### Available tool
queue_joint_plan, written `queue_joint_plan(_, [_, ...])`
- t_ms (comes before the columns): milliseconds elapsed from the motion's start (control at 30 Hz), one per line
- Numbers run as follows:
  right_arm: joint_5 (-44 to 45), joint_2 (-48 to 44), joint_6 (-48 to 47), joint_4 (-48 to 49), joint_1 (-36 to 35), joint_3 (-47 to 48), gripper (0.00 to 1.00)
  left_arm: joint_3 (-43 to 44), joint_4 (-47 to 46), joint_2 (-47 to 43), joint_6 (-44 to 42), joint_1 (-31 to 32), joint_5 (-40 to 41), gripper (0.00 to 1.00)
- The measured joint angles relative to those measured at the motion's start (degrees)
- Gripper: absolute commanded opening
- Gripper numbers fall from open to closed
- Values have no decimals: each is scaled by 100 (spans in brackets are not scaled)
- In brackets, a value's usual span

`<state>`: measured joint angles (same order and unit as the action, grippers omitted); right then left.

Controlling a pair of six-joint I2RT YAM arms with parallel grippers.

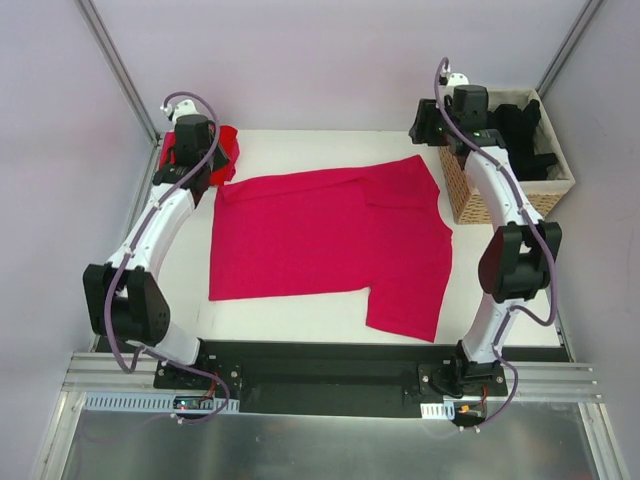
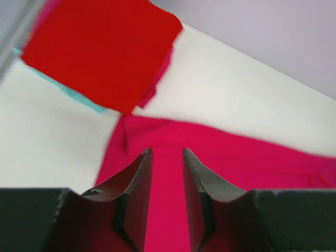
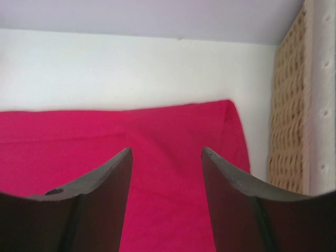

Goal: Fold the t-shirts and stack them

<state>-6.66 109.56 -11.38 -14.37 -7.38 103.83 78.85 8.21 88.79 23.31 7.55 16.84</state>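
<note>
— Left gripper (image 2: 167,153), condition?
— Jaws stand a narrow gap apart, with nothing between them. It hangs above the far left corner of the pink shirt (image 1: 330,235). That shirt lies spread flat on the white table (image 1: 300,318), its right end reaching closest to the near edge.
— Beyond that corner?
— One red shirt (image 2: 100,47), folded, sits at the table's far left corner, just beside the pink one. Whether the two touch, I cannot tell. A teal edge (image 2: 79,97) shows under it.
— Right gripper (image 3: 167,151)?
— Jaws stand wide apart and hold nothing. It hangs above the pink shirt's far right corner.
— Further right?
— One wicker basket (image 1: 465,195) stands just beside that corner, at the table's far right. Black shirts (image 1: 520,130) lie inside it.
</note>
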Motion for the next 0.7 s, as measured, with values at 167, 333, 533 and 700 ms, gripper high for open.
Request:
queue_joint_plan(167, [-621, -212, 424, -962, 197, -223, 39, -979, 656, -739, 278, 2, -1137, 25])
queue_joint_plan(333, [-765, -470, 719, -1661, 221, -1812, 30, -2363, 1532, -1325, 588, 35, -1888, 26])
queue_joint_plan(533, [-883, -678, 1193, -2356, 59, -3080, 18, -2726, 2260, -1480, 743, 37, -2116, 19])
queue_joint_plan(700, [-798, -1032, 1377, -2640, -240, -3276, 9, -2739, 2345, -1344, 802, 68, -2074, 2])
